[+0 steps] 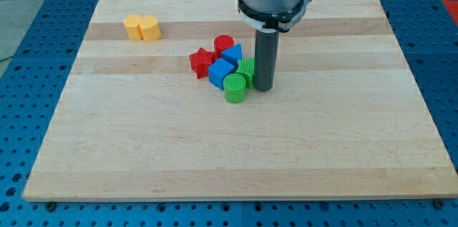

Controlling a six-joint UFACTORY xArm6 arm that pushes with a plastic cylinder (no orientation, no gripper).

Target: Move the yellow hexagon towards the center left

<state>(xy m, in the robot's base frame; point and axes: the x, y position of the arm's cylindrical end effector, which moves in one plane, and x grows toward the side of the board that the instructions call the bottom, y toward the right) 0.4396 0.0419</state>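
Two yellow blocks sit touching near the view's top left: a yellow hexagon (132, 26) and, on its right, a yellow rounded block (150, 29). My tip (262, 87) rests on the board near the middle, far to the right of and below the yellow hexagon. It stands right beside a green block (247, 69), at the right edge of a cluster of blocks.
The cluster left of my tip holds a red cylinder (224, 44), a red star (202, 62), two blue blocks (231, 56) (220, 73), and a green cylinder (235, 87). The wooden board (143, 148) lies on a blue perforated table.
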